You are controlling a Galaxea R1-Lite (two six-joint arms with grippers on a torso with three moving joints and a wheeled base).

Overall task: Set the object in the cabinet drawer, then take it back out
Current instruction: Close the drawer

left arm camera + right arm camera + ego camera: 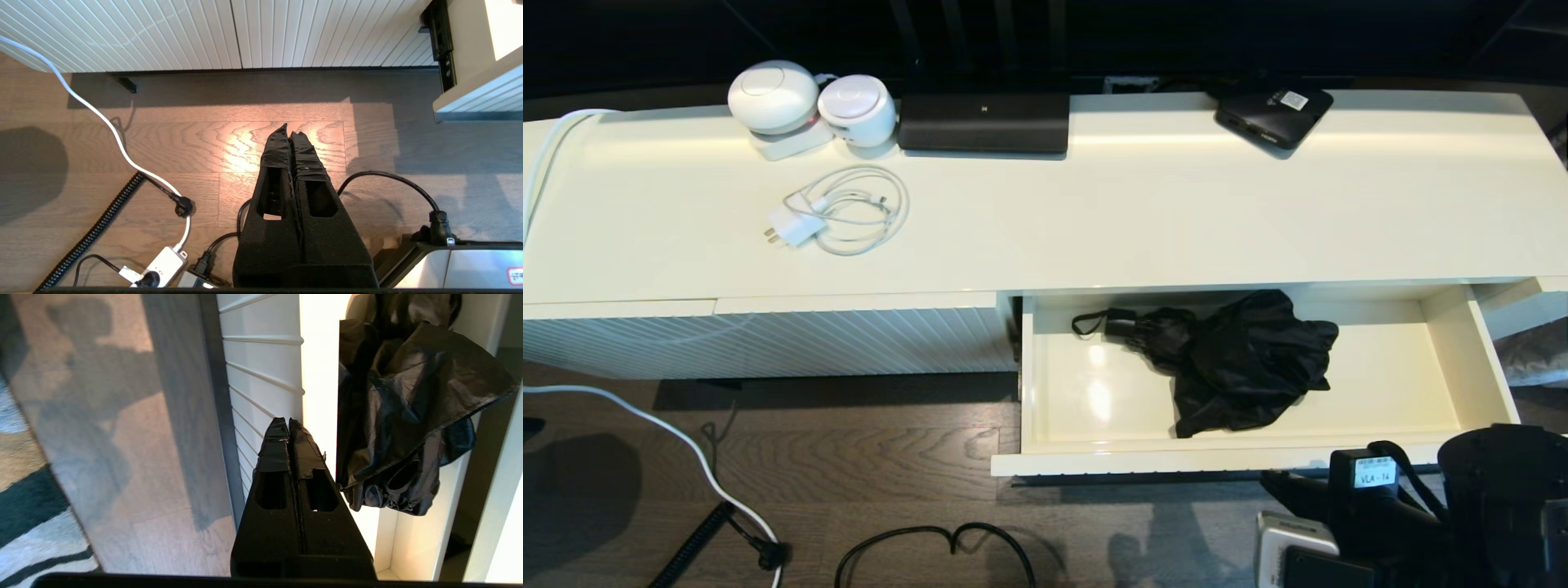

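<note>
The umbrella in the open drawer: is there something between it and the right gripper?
Nothing visible blocks the way from above. The umbrella lies uncovered in the open drawer. The right gripper, shut, is outside the drawer's ribbed front, so it would likely need to come in over that front.

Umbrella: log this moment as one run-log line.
umbrella: lying in open drawer | right claw: shut, outside drawer front | left claw: shut, over floor

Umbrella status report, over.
Umbrella lying loose inside open drawer. Right gripper shut, empty, outside the drawer front. Left gripper shut, parked over floor. Nothing blocking.
</note>
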